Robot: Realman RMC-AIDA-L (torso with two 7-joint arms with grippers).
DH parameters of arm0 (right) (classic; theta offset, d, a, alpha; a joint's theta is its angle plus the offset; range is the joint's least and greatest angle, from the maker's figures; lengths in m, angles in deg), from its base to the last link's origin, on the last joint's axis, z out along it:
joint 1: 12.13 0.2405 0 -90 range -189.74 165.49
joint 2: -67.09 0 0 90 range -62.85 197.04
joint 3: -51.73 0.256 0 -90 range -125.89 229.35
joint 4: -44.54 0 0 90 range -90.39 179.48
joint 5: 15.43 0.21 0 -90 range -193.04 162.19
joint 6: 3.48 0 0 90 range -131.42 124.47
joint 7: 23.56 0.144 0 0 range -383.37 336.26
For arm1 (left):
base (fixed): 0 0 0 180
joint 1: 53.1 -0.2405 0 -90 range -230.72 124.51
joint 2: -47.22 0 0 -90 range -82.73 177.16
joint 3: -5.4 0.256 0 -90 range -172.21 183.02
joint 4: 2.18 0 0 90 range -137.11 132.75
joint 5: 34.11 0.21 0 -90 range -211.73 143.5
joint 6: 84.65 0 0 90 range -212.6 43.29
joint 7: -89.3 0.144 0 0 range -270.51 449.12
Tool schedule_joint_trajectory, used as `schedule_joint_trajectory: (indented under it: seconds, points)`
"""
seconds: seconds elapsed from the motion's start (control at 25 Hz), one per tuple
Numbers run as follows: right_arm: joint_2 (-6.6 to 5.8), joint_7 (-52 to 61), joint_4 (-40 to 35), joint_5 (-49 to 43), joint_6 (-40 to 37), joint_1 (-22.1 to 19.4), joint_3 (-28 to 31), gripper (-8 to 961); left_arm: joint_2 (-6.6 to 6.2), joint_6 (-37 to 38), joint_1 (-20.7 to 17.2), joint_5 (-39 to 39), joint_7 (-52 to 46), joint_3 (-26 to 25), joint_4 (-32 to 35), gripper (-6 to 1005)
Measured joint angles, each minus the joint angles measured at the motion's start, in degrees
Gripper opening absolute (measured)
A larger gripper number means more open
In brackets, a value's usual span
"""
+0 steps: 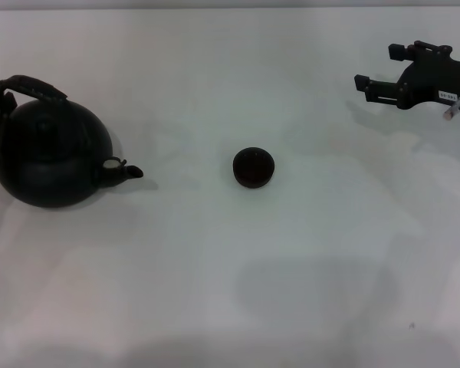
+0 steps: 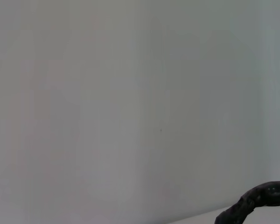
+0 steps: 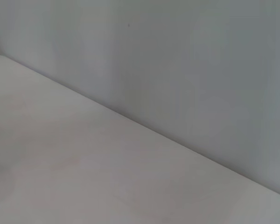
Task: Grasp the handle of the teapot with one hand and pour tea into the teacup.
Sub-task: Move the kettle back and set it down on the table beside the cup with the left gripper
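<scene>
— Right gripper [image 1: 377, 67] first: where is it, and what does it have?

— It hangs over the far right part of the tabletop [image 1: 307, 291], close to the right edge of the head view. Both fingers point toward the middle and stand apart, with bare white surface showing between them. It holds nothing and touches nothing.

— And the left gripper?

— It sits at the far left edge of the head view, against the handle [image 1: 27, 86] of the teapot [image 1: 52, 153]. Only dark parts show there, merged with the handle, so I cannot tell whether it is clamped on it or how far its fingers stand.

— Position of the teapot?

— On the left side of the tabletop, standing upright: the short spout [image 1: 130, 172] faces sideways toward the teacup [image 1: 253, 167], and the handle arches off to the upper left. The left wrist view catches only one curved dark piece of the handle [image 2: 256, 200] in a corner against a plain wall.

— Teacup?

— Upright near the centre, well apart from the spout and from the right gripper.

— Room to move?

— Open white surface lies between teapot and cup, and all across the near half. The right wrist view shows the tabletop's far edge [image 3: 144, 128] meeting the wall.
</scene>
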Motion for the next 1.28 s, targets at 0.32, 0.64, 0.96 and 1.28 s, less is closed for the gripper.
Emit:
schedule_joint_trajectory:
  seconds: [0.32,0.64,0.96,1.28]
  points:
    - [0.00,0.0,0.1,0.0,-0.2,0.0,0.0,842,0.10,0.4,0.0,0.0,1.6,0.0,-0.1,144]
    - [0.02,0.0,0.2,0.0,-0.3,0.0,0.0,842,0.07,0.5,0.1,0.0,1.7,0.0,-0.3,197]
    - [0.09,0.0,0.3,0.0,-0.3,0.0,0.0,842,0.11,0.1,-0.6,-0.5,3.8,0.0,-0.6,329]
    - [0.09,-0.1,0.7,0.0,-0.3,0.0,0.0,842,0.15,-4.3,-2.3,-0.8,3.9,0.0,-0.5,577]
